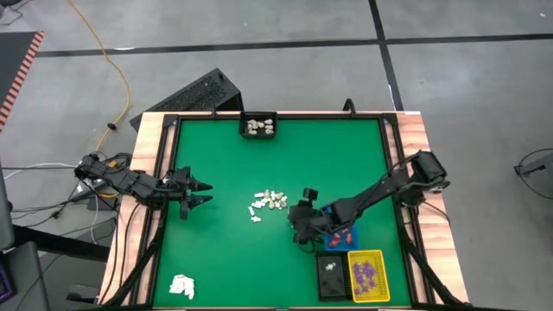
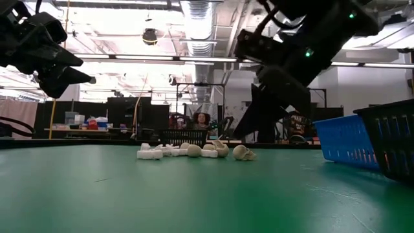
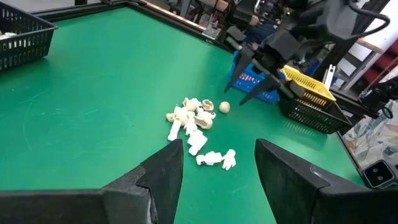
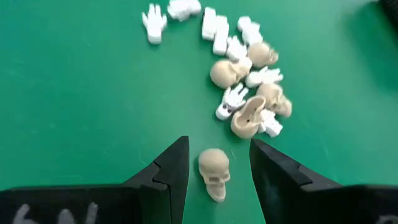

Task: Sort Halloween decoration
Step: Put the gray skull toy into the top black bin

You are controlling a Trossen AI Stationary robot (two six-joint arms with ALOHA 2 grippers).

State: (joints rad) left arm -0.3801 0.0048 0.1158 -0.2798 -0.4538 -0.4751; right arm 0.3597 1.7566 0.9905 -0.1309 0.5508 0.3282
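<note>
Right wrist view: right tool point(image 4: 214, 163) spread, straddling cream skull point(image 4: 214, 172) on desk point(image 4: 81, 106), beside pile point(image 4: 239, 74). Not pinched yet. Risk: round skull squirts out sideways if closing off-centre. Left tool point(image 1: 200, 193) spread, waiting at desk's left.

Around me: grey concrete floor point(image 1: 259, 60) with dark seams; orange cable point(image 1: 117, 69); black box-like case; ceiling ducts point(image 2: 200, 19), strip lights point(image 2: 129, 59); distant shelves point(image 2: 90, 123), seated person point(image 2: 202, 119).

Overhead view straight down on table point(image 1: 216, 250), low view level across it, wrist views close, all sharing the central pile point(image 1: 270, 203).
</note>
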